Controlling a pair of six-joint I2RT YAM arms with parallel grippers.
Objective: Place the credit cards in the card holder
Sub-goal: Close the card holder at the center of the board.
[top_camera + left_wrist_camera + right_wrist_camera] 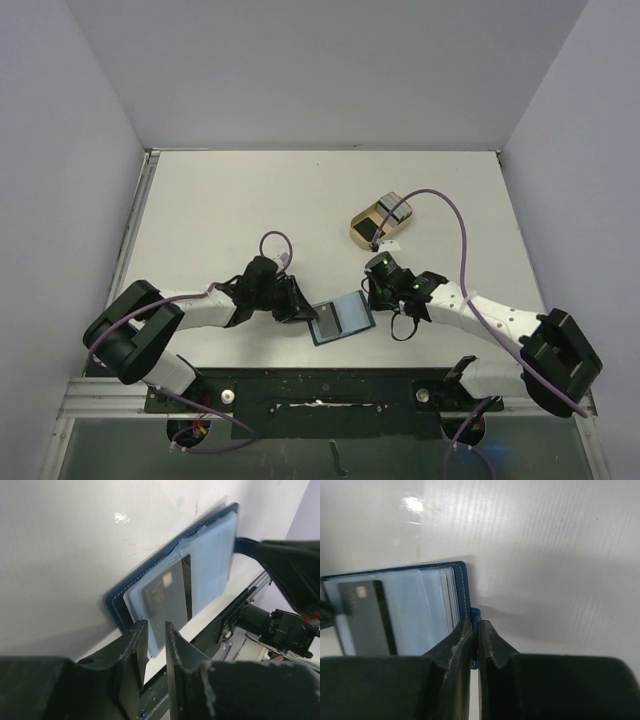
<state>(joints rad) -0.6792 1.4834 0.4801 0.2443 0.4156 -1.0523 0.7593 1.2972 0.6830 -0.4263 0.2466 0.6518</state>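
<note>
Inside the open card holder [352,313], a dark card [167,600] shows only blurrily.

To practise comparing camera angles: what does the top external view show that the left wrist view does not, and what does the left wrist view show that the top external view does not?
Only the top external view shows the tan dish holding cards beyond the arms, and both arms whole. Only the left wrist view shows the lettering on the black card in a pocket, and the left gripper with its fingers nearly together at that card's near end. Both show the open card holder lying on the table, with the right gripper at its opposite edge.
</note>
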